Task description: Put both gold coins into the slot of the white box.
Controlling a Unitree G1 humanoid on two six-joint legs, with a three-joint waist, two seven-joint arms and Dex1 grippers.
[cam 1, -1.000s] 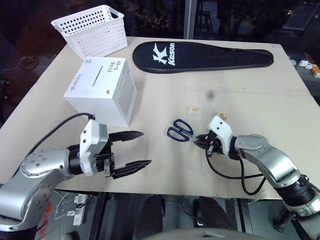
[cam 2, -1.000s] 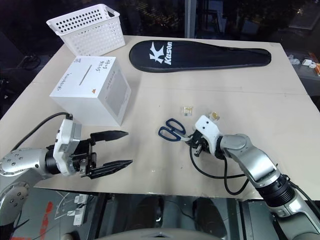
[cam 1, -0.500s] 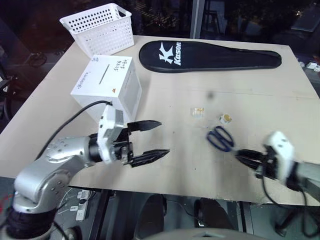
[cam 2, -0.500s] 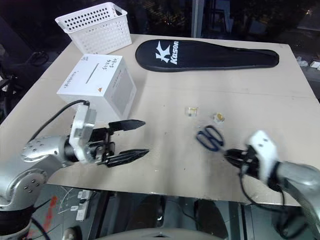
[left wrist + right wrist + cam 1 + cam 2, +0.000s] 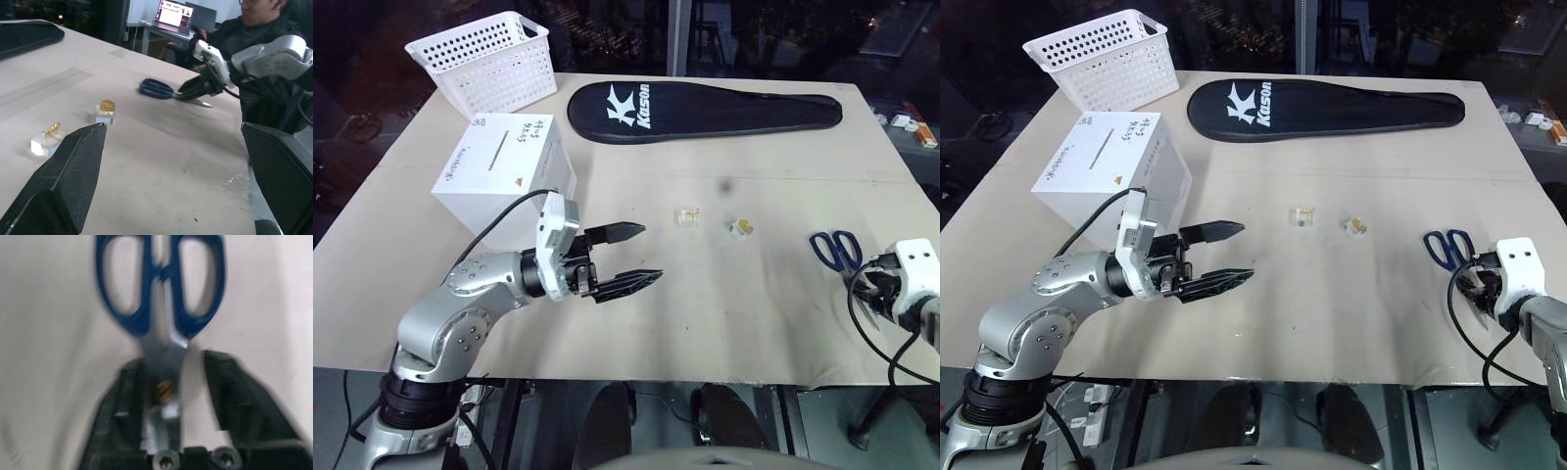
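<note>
While my left claw (image 5: 634, 257) hangs over the bare table (image 5: 754, 313) with its two black fingers spread wide and nothing between them, my right claw (image 5: 168, 396) sits out at the right edge of the table with the scissors (image 5: 835, 249). Looking along that right claw, the scissor blades lie in the gap between its fingers, which stand apart on either side of the steel; I cannot tell whether they touch the blades. The blue handles point away from the claw. Both gold coins (image 5: 689, 212) stand near the middle of the table, each propped on edge in a small clear block, the second coin (image 5: 740, 227) just to the right of the first and between my two claws. The white box (image 5: 499, 162) rests on the left part of the table, behind my left arm, its slit on the top face. Beyond it stand a white basket (image 5: 489, 57) and a long black racket cover (image 5: 705, 103).
</note>
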